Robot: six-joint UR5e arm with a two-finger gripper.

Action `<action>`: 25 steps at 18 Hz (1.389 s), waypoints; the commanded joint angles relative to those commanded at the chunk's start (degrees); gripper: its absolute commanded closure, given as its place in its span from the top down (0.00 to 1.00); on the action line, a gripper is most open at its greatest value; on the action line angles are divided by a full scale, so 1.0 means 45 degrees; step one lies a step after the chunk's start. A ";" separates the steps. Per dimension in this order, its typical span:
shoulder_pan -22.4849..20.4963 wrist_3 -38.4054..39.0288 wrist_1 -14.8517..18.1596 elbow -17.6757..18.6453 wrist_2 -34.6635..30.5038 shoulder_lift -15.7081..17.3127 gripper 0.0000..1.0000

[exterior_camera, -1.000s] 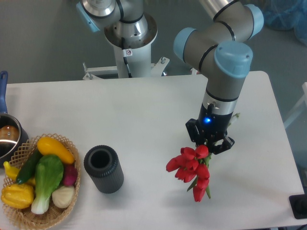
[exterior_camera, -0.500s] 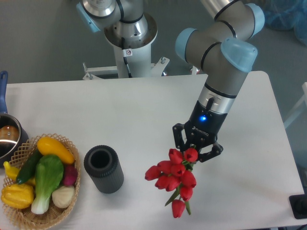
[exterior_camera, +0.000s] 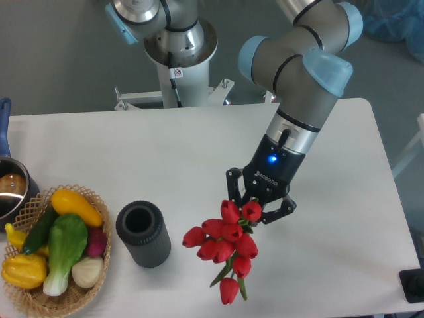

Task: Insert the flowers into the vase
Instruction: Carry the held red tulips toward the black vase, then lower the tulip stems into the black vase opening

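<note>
Since a second ago I have carried the flowers (exterior_camera: 224, 248) leftward across the white table (exterior_camera: 165, 159), and they now hang well nearer the vase (exterior_camera: 143, 234) than they did, though still apart from it, off to its right. My gripper (exterior_camera: 257, 208) is closed around the bunch near the top; the red buds hide the fingertips, so I judge the grip mostly from the way the bunch hangs beneath me. The buds are smooth, glossy and egg-shaped, clustered tight, with thin green stems and leaves trailing toward the table's front edge. The vase has not moved: a short, dark grey, ribbed cylinder, matte, with a round open mouth. To its left sits a woven wicker basket (exterior_camera: 93, 199) full of shiny vegetables, and a metal pot (exterior_camera: 10, 189) shows at the left edge.
</note>
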State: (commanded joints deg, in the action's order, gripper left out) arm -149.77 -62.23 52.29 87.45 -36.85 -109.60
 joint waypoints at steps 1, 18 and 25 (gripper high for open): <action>0.0000 0.0000 -0.0019 0.0078 0.0509 0.0020 0.21; -0.0098 -0.0039 -0.0020 0.0782 0.6020 0.0312 0.27; -0.0078 -0.0137 -0.0039 0.0782 0.7035 0.0469 0.27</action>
State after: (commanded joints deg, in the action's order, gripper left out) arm -150.12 -62.84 52.12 90.97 -5.20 -107.49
